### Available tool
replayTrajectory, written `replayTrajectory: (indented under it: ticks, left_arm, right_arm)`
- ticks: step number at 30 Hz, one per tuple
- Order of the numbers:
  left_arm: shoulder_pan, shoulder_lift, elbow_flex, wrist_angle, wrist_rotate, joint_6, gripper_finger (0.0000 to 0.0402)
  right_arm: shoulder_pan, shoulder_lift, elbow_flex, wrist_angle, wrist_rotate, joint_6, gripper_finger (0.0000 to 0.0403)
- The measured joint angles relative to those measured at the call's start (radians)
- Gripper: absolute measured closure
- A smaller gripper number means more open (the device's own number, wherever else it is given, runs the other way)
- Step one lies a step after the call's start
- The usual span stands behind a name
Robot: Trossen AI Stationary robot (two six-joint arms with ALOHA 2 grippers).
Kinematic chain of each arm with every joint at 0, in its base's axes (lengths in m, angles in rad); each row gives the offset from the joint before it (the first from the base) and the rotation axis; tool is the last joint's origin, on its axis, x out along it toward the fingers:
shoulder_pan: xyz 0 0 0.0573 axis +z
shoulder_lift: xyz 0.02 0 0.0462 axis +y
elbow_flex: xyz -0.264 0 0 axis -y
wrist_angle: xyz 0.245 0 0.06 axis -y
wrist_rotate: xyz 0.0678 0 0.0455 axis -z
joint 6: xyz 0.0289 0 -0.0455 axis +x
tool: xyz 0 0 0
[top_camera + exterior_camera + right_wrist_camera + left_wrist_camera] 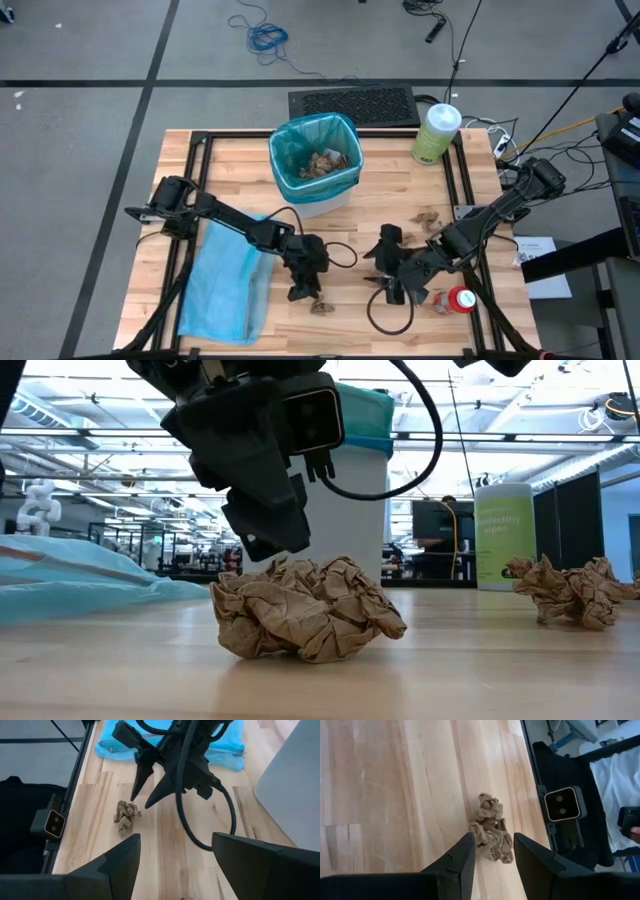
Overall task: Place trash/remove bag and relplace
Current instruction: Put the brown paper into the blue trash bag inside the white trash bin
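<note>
Surroundings: a green canister with a white lid [436,133] stands upright at the table's 1 o'clock corner; a dark keyboard-like mat [353,104] lies just beyond the table's 12 o'clock edge.
Spare bag: a pale sky-blue plastic bag [227,280] lies flat at the table's 8 o'clock area, its long axis running 12 to 6 o'clock, partly under the left arm.
Obstructions: a black cable loop [390,315] attached to the left gripper hangs in the air between the two grippers; nothing stands between the left gripper and the wad below it.
Container: a white bin [315,160] stands near the 12 o'clock edge, lined with a teal-green bin liner [300,135] folded over its rim.
Contents: several crumpled brown paper wads [323,163] lie at the bottom of the bin.
Target wad: one crumpled brown paper wad [490,829] lies on the table near the 6 o'clock edge; it is irregular, with its long axis roughly along the table's 9 to 3 o'clock line in the left wrist view.
Other trash: more brown wads [428,219] lie at 3 o'clock of the table centre; a small red-and-white object [458,299] lies at 5 o'clock, just beside the right gripper.
Left gripper [490,851]: points down over the target wad, fingers part open above it, not touching it.
Right gripper [175,855]: well above the table at 5 o'clock, fingers spread wide, empty.
</note>
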Motion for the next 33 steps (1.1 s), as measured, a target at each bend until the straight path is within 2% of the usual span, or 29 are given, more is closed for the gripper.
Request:
replayTrajectory:
  ticks: [20,28,33]
  left_arm:
    - [-0.025,0.055,0.000,0.035,0.007,-0.070,0.0271]
    - [-0.026,0.074,0.000,0.134,0.025,-0.095,0.0271]
    - [-0.030,0.074,0.000,0.105,0.018,-0.095,0.0271]
  right_arm:
    - [0.012,0.063,0.000,0.012,-0.002,0.044,0.0165]
    - [0.012,0.063,0.000,0.014,-0.003,0.041,0.0165]
    - [0.012,0.063,0.000,0.014,-0.003,0.041,0.0165]
